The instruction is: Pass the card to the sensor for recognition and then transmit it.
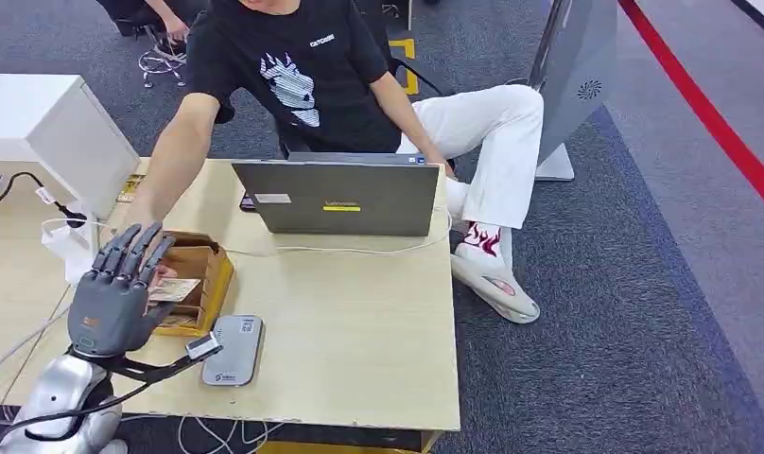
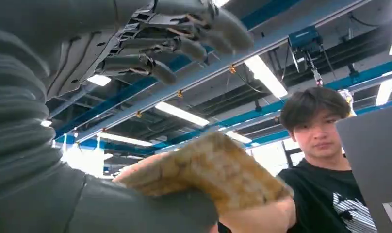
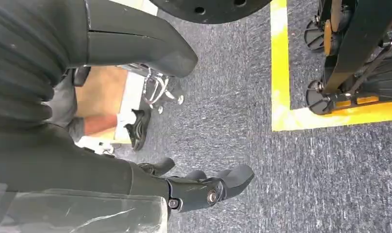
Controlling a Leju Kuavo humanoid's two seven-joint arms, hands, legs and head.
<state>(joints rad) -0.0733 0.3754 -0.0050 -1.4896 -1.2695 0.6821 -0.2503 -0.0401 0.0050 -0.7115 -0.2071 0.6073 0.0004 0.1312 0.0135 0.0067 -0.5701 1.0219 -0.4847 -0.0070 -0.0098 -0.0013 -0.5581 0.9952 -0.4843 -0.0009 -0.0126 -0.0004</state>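
My left hand (image 1: 113,288): raised above the left part of the worktop (image 1: 359,322), palm down, fingers spread wide; in the left wrist view a card (image 2: 208,172) lies against my thumb, but I am not holding it yet.
Card: at my left hand, directly over the wooden box (image 1: 203,274); in the head view one pale edge of it sticks out beside my palm.
Person's hand (image 2: 252,213): touching the card from the far side; the arm reaches across the worktop to the wooden box.
Wooden box: on the worktop, just beyond the card reader (image 1: 233,350), partly under my left hand.
Card reader: flat grey sensor, lying on the worktop just nearer to me than the wooden box, apart from my hand.
Laptop (image 1: 345,197): open, beyond the wooden box, its lid back turned to me.
Person (image 1: 303,66): seated behind the laptop, black T-shirt, white trousers.
My right hand (image 3: 208,187): hanging over the grey carpet (image 3: 233,107), well apart from the wooden box; fingers stretched out, nothing in them.
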